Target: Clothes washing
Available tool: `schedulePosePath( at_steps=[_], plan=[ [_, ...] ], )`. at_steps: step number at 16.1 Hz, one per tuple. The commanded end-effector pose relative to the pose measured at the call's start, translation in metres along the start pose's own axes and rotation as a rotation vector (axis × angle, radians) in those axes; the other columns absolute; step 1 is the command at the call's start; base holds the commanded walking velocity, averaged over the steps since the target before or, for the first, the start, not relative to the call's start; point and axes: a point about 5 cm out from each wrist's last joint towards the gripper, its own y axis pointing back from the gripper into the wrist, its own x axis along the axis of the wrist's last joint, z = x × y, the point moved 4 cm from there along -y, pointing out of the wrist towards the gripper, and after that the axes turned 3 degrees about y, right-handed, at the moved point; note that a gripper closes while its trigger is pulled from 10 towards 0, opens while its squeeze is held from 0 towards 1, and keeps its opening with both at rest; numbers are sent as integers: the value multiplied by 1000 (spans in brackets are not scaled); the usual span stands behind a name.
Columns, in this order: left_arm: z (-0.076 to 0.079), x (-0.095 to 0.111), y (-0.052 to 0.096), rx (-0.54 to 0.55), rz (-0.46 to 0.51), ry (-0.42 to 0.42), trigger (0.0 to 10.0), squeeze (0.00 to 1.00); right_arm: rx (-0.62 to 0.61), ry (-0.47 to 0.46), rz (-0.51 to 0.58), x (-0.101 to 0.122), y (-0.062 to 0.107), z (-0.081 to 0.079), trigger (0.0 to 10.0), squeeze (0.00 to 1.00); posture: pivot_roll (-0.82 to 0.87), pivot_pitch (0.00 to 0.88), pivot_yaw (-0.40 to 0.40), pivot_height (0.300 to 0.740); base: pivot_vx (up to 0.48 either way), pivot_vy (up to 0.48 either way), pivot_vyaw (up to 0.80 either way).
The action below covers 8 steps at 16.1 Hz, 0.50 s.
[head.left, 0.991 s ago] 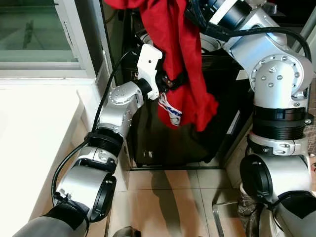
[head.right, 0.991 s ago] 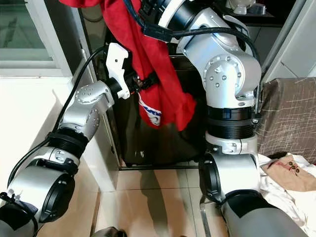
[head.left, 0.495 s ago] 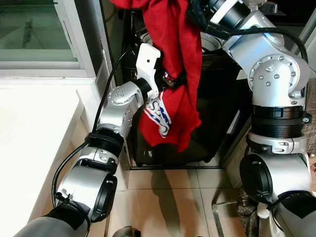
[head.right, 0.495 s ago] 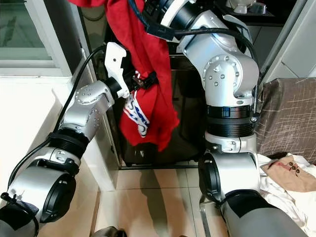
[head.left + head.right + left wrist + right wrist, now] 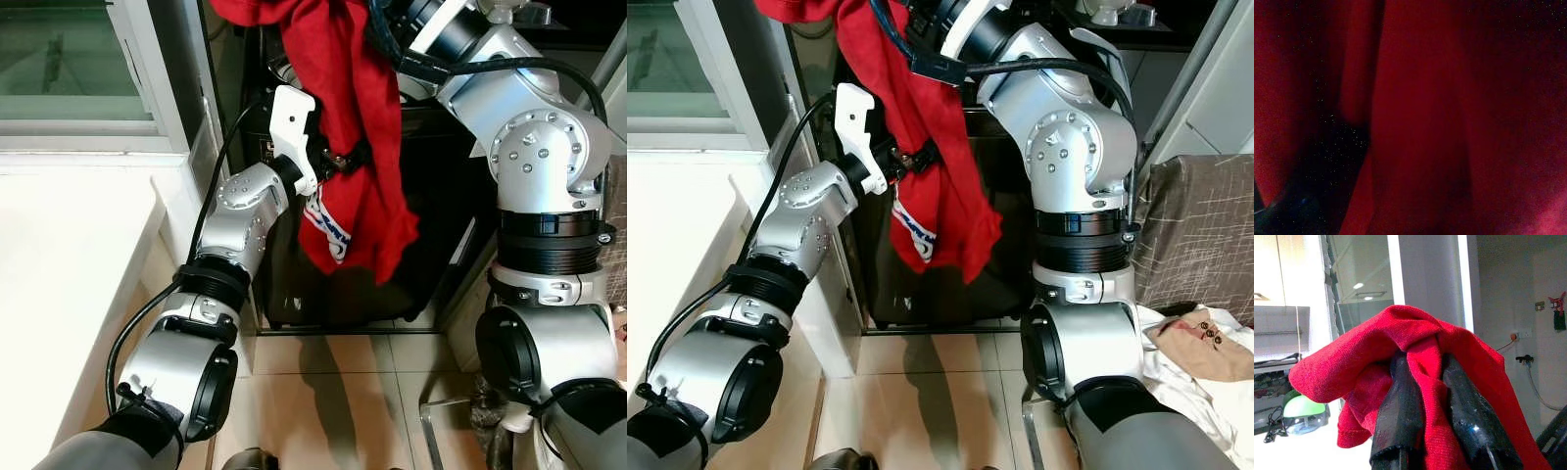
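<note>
While the right claw point(image 5: 1437, 406) clenches the red garment point(image 5: 348, 117) high up and the left claw point(image 5: 341, 162) pinches its middle, it hangs before the dark washing machine point(image 5: 431, 245). Loading comes next, I judge. The right wrist view reveals cloth bunched between fingers point(image 5: 1400, 406).

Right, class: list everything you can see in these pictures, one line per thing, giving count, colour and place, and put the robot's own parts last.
Red garment: one, red with a white and blue print, hanging in front of the dark machine, held by both grippers.
Dark machine: one, black, straight ahead behind the garment.
Window frame: one, white, to the robot's left.
Tiled floor: beige, below.
Laundry pile: white and tan cloth, low on the robot's right.
Brown cushion: one, checked, on the right.
Left gripper: one, black fingers, shut on the garment's middle.
Right gripper: one, black fingers, shut on the garment's top.
</note>
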Motion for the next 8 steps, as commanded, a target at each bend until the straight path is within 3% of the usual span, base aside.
schedulePosePath(
  at_steps=[1, 8],
  plan=[
    [1, 7, 0, -7, 18, -13, 10000, 1000, -10, 19, -17, -3, 2, 2, 10000, 0, -101, 0, 1, 740, 0, 0, 0],
    [9, 3, -3, -63, -1, -23, 10000, 1000, 21, 65, -61, -10, 5, 1, 10000, 0, -98, 0, -4, 740, 0, 0, 0]
  ],
)
